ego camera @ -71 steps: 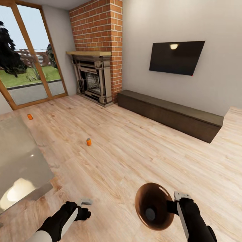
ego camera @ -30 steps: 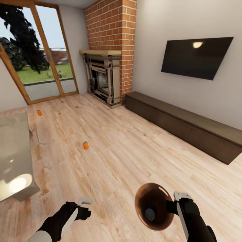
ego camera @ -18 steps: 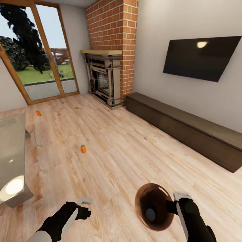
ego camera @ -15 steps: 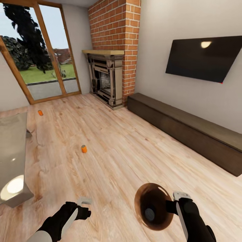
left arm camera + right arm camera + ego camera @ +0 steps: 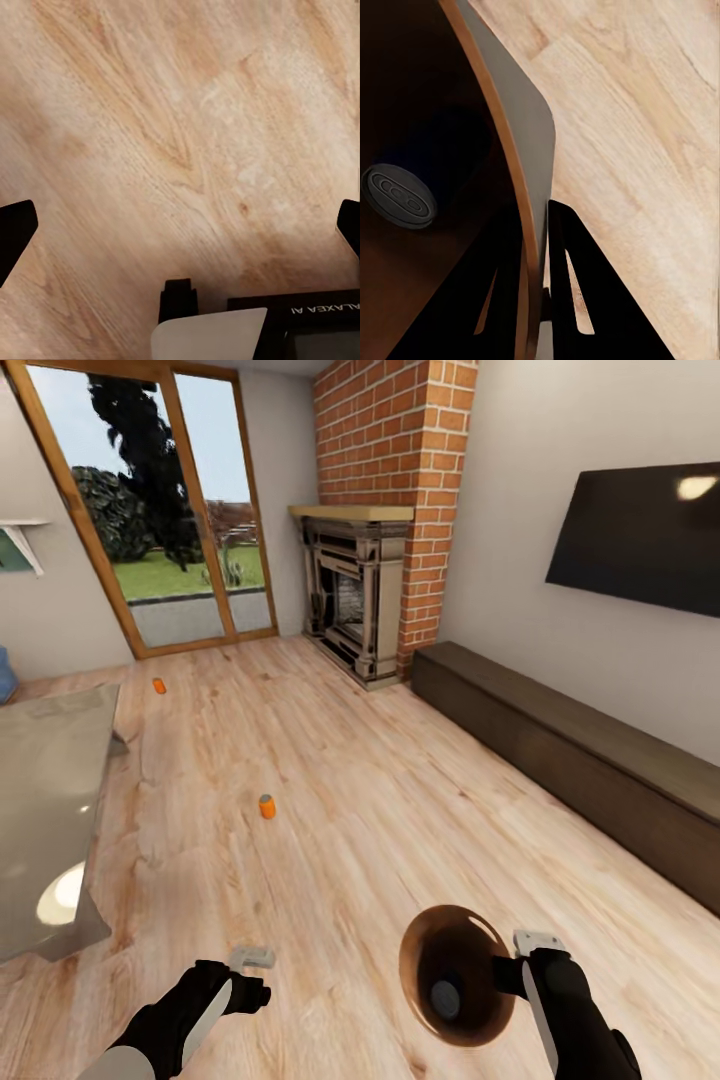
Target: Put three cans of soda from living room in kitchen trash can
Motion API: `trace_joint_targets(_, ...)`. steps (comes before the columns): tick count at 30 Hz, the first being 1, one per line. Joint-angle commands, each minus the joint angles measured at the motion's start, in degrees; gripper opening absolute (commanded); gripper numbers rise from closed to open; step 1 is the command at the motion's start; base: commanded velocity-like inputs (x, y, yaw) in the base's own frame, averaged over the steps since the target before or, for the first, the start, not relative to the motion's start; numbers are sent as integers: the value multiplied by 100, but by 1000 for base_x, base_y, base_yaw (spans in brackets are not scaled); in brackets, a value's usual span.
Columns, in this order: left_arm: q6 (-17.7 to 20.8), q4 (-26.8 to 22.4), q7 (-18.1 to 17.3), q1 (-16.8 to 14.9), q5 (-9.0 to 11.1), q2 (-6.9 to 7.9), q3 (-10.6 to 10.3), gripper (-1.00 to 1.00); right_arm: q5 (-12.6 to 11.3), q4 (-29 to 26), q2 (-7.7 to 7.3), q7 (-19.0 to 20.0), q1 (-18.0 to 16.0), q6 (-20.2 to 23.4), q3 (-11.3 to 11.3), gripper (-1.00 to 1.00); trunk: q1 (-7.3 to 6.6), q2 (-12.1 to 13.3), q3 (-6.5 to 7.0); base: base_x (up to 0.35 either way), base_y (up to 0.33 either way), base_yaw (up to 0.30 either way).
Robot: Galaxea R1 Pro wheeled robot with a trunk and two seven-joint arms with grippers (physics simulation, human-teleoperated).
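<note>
Two bright-orange soda cans stand on the wood floor: the nearer can (image 5: 267,806) is ahead of my left arm, and the farther can (image 5: 159,685) is close to the glass doors. My right gripper (image 5: 512,972) is shut on the rim of the copper-brown trash can (image 5: 455,975), which is held tilted with its mouth toward the camera. In the right wrist view the fingers (image 5: 564,279) clamp the trash can's wall (image 5: 514,150). A grey metal can end (image 5: 397,195) lies in its dark inside. My left gripper (image 5: 255,960) is open over bare floor, its fingertips (image 5: 15,229) wide apart.
A glass coffee table (image 5: 50,810) fills the left side. A red-brick fireplace (image 5: 355,595) stands ahead, with wood-framed glass doors (image 5: 170,520) to its left. A long dark low bench (image 5: 560,730) runs under a wall television (image 5: 640,535) on the right.
The whole picture has shifted, so the camera has turned and moved; the fireplace and cans sit further right now. Both arms and the held trash can keep their pose.
</note>
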Motion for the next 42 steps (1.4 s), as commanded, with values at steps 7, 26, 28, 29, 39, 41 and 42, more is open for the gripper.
trace_joint_targets(7,-11,1,1,0,0,0,0,100,-65,-1,0,19,-2,-1,31,-100,0,0,-21,290,-218,265)
trace_joint_targets(26,-21,30,5,0,0,0,7,100,-57,8,-7,9,-2,-9,114,-100,0,0,-82,291,-216,259)
trace_joint_targets(28,-26,35,4,0,0,0,8,100,-57,8,-3,19,-2,-11,115,-100,0,0,-85,301,-199,119)
trace_joint_targets(29,-27,35,3,0,0,0,6,100,-57,8,-2,21,-2,-12,115,-100,0,0,-87,302,-196,84)
trace_joint_targets(39,-84,36,1,0,-2,0,6,100,-64,8,-8,40,-2,-14,115,-100,0,0,-90,317,-135,-14)
trace_joint_targets(41,-110,36,0,0,-2,0,3,100,-65,8,-8,40,-2,-12,115,-100,0,0,-93,341,-25,-168)
trace_joint_targets(42,-119,36,0,0,-5,0,3,100,-65,8,-8,42,-2,-11,115,-100,0,0,-95,343,-14,-190)
